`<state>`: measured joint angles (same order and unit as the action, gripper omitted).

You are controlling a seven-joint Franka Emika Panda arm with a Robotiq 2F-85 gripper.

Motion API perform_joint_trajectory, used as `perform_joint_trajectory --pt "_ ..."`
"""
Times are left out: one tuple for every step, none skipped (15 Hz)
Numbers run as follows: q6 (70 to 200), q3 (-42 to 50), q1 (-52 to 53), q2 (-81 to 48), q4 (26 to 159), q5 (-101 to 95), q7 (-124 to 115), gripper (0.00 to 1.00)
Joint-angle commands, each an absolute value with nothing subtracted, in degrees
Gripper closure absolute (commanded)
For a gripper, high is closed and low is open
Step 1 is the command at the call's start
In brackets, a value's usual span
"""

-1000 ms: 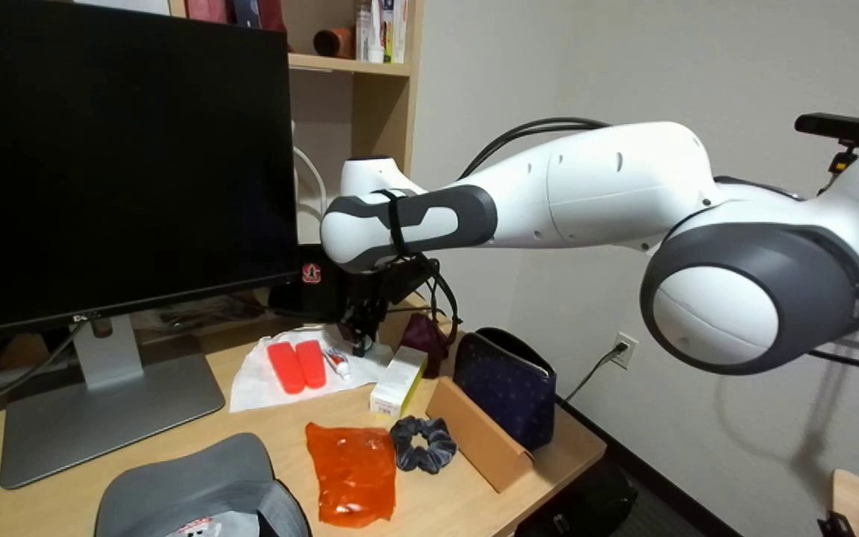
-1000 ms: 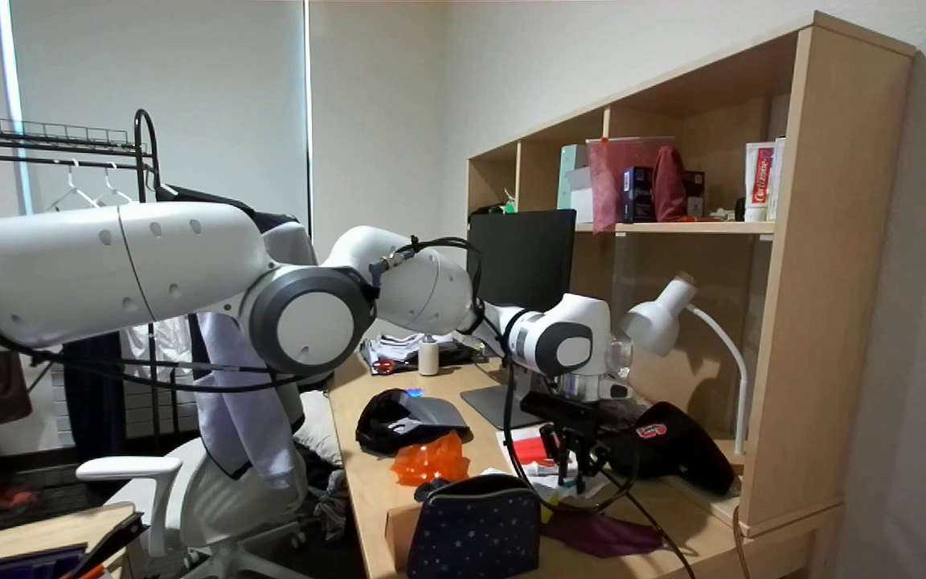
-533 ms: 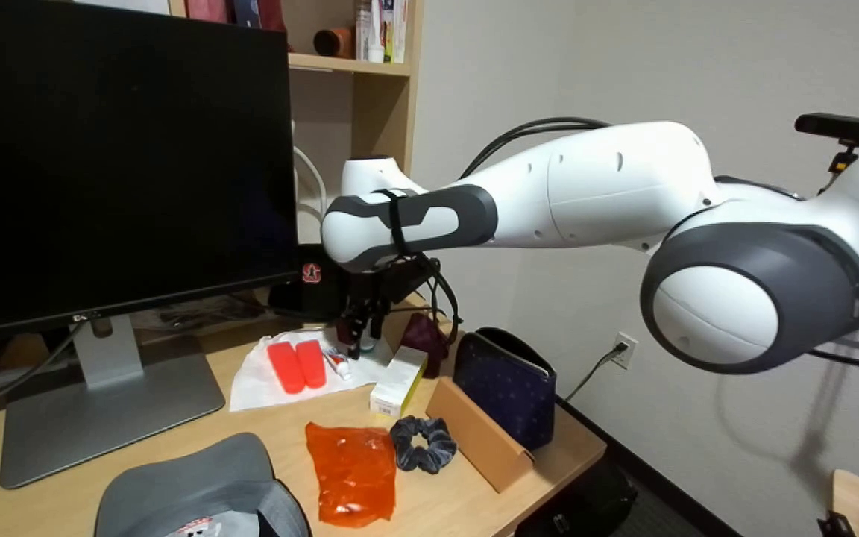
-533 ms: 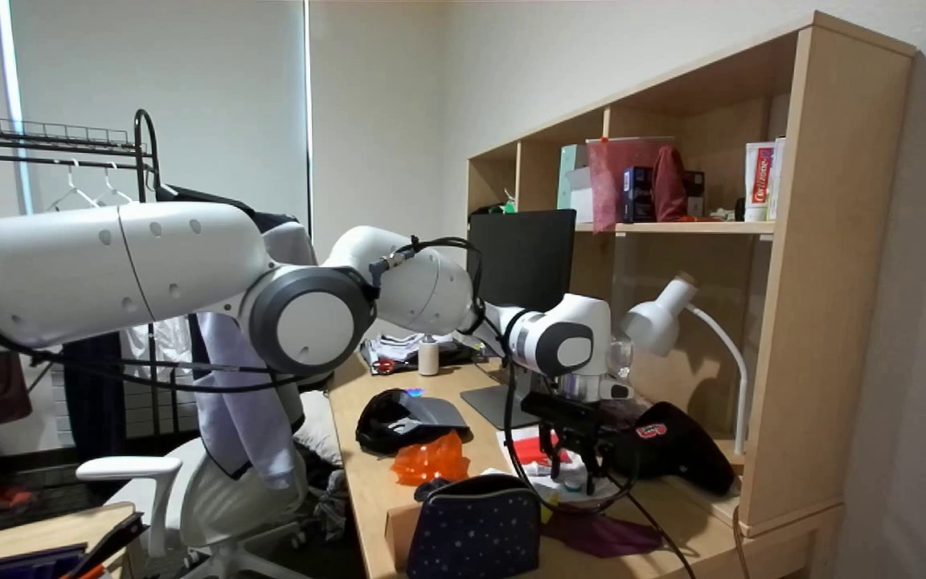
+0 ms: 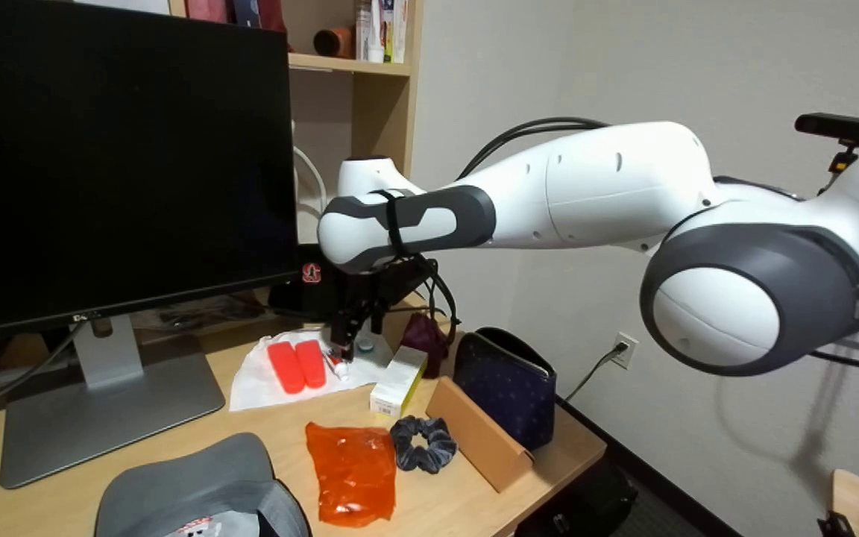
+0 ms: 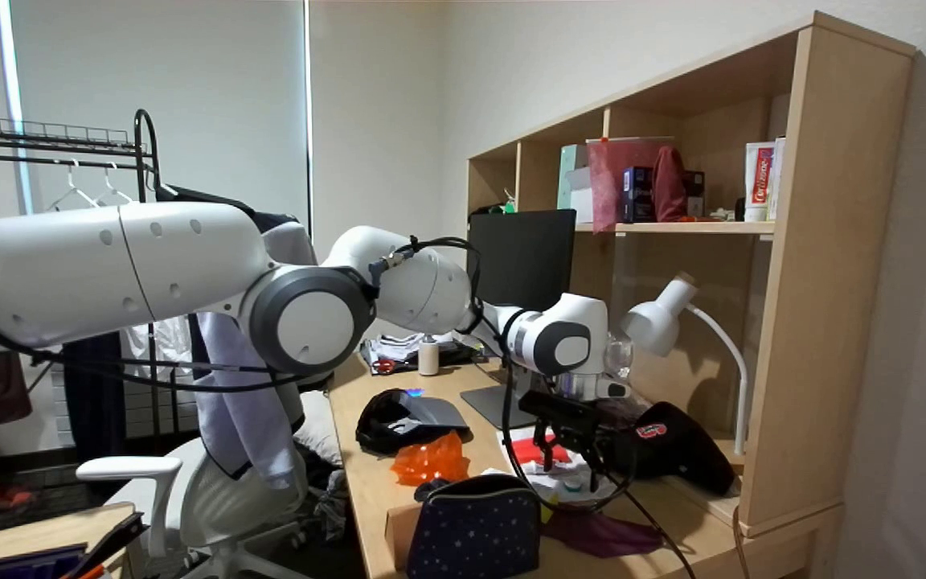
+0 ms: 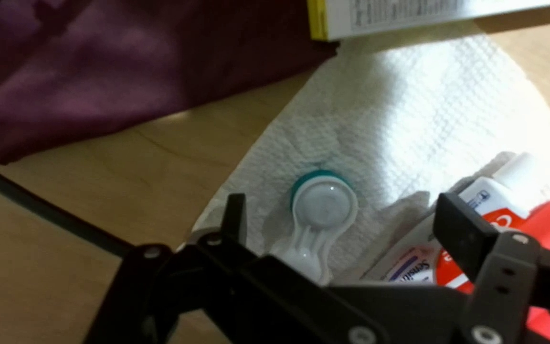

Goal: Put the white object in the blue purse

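While the gripper (image 7: 346,220) hangs with its fingers wide apart and nothing in them, a small white thing (image 7: 325,205) lies below, between them, on the paper towel (image 5: 254,384) toward the back edge of the counter (image 5: 444,503). The thing's lower end is hidden, so I can't be sure it is the one meant. From the left, the tube (image 7: 413,263) could get pushed, because one finger looks close; the small white thing could slip, because it looks smooth; and the blue purse (image 5: 504,391) could tip near the right corner, because it looks soft. Counting left to right: one screen (image 5: 124,164), one grey cap (image 5: 183,477) by the front edge, two red pieces (image 5: 285,369), one black cap (image 6: 680,454), one tube, one orange bag (image 5: 355,473), one small white thing, one white box (image 5: 400,380), one scrunchie (image 5: 441,447), one purple cloth (image 7: 136,62), one cardboard box (image 5: 478,432), one blue purse.
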<state>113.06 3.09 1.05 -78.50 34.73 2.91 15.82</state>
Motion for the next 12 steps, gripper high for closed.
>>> perform_joint_trajectory --pt "113.18 2.95 1.0 -78.29 34.0 2.89 16.5 0.18" --pt "113.36 3.02 1.05 -78.13 34.13 2.87 16.28 0.27" --pt "113.48 3.04 1.07 -78.04 34.17 2.89 16.11 0.33" --pt "113.49 3.04 1.08 -77.96 34.18 2.86 16.2 0.42" --pt "113.4 3.04 1.1 -77.9 34.19 2.87 16.14 0.47" --pt "113.24 2.94 1.06 -77.87 34.18 2.93 16.31 0.55" --pt "113.26 3.0 1.12 -77.87 34.17 2.88 16.23 0.61" --pt "113.23 3.03 1.16 -77.87 34.15 2.83 16.22 0.68" --pt "113.23 3.06 1.18 -77.89 34.13 2.81 16.18 0.74" --pt "113.27 3.04 1.17 -77.9 34.13 2.82 16.21 0.8" --pt "113.23 3.04 1.15 -77.92 34.12 2.84 16.17 0.87" --pt "113.18 3.01 1.12 -77.93 34.13 2.87 16.21 0.89"
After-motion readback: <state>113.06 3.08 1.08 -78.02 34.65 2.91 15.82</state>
